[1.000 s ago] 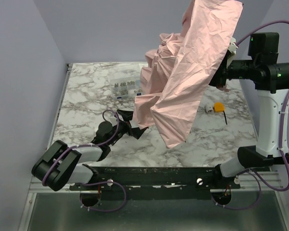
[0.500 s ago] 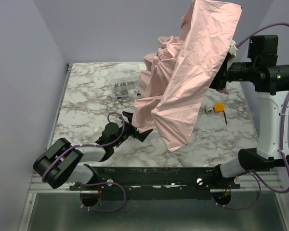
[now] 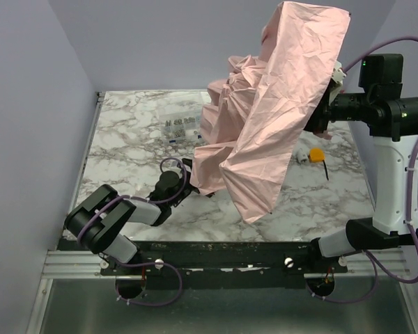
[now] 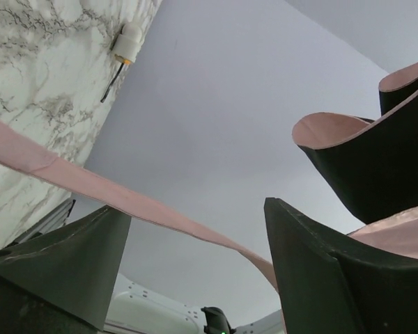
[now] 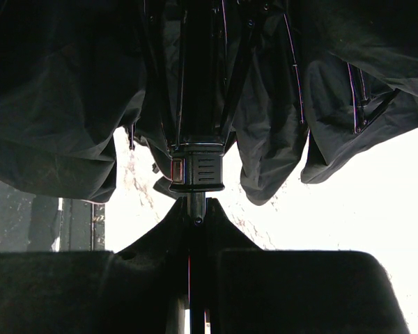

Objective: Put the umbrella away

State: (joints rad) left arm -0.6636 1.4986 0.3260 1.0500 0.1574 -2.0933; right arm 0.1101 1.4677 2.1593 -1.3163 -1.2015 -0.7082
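top external view – the umbrella (image 3: 265,118) hangs half-collapsed over the table (image 3: 125,139), its shaft (image 5: 196,203) pinched tight in the right gripper (image 5: 195,217); left gripper (image 4: 194,216) gapes wide around the canopy hem (image 4: 125,198) – touching it, perhaps.

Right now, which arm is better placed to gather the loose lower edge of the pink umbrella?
Left. The left claw is open around the lower edge of the umbrella. The right claw is shut on the shaft, holding it up.

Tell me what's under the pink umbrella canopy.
The left end effector, open, sits at the lower hem of the umbrella over the marble table. Fabric hides the tabletop beneath it.
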